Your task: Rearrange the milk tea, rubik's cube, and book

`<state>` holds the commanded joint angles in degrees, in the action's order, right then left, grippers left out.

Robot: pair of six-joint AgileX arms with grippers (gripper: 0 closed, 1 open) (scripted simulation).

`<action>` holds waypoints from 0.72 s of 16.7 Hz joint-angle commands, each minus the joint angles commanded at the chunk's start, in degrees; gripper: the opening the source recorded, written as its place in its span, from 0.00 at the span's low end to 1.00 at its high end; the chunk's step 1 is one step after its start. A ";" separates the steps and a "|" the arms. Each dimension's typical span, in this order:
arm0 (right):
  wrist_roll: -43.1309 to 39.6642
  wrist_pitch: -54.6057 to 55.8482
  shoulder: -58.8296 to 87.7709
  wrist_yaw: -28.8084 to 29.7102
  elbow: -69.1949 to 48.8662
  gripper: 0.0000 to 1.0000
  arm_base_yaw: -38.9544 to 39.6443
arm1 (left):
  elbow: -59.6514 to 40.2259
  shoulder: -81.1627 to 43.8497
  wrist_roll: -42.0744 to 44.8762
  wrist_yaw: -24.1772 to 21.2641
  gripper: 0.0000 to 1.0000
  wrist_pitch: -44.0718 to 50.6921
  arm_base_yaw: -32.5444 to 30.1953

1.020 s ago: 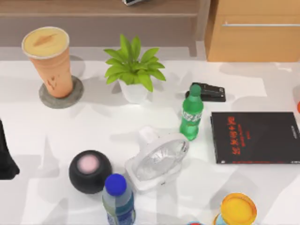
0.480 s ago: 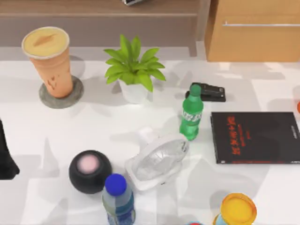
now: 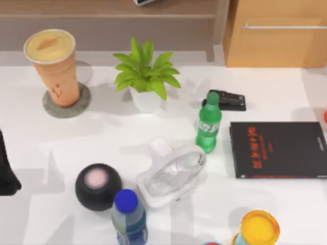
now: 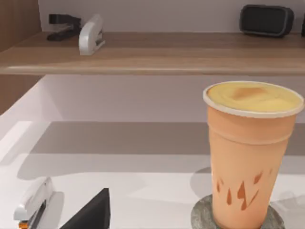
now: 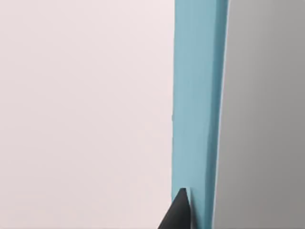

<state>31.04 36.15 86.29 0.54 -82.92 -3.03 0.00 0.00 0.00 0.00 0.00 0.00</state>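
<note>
The milk tea (image 3: 51, 66) is a tall orange-tan cup with a creamy yellow top, upright on a grey coaster (image 3: 80, 105) at the table's back left. It also stands in the left wrist view as milk tea (image 4: 250, 157). My left gripper (image 3: 6, 176) is parked at the table's left edge, well in front of the cup, and is open, with one black fingertip (image 4: 93, 214) showing. A teal-blue band of the book (image 5: 198, 109) runs close past the right wrist camera. My right gripper (image 5: 188, 217) is shut on it. The rubik's cube is out of view.
A potted plant (image 3: 145, 76), a green bottle (image 3: 208, 125), a black stapler (image 3: 227, 99), a thin black book (image 3: 278, 149), a white fan (image 3: 171, 173), a black speaker (image 3: 98, 186), a blue-capped bottle (image 3: 129, 217) and a yellow-topped object (image 3: 259, 228) crowd the table. A wooden shelf (image 4: 143, 50) runs behind.
Shadows on the table's right side have shifted. No object on the table has moved, and the left arm has stayed in place.
</note>
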 joint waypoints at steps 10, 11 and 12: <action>48.34 2.09 -6.73 21.96 37.08 0.00 26.09 | 0.00 0.00 0.00 0.00 1.00 0.00 0.00; 53.27 1.90 -5.76 23.65 42.44 0.00 27.82 | 0.00 0.00 0.00 0.00 1.00 0.00 0.00; 58.12 1.71 -4.65 25.23 47.55 0.00 29.38 | 0.00 0.00 0.00 0.00 1.00 0.00 0.00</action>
<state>89.16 37.86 81.65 25.78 -35.37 26.35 0.00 0.00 0.00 0.00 0.00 0.00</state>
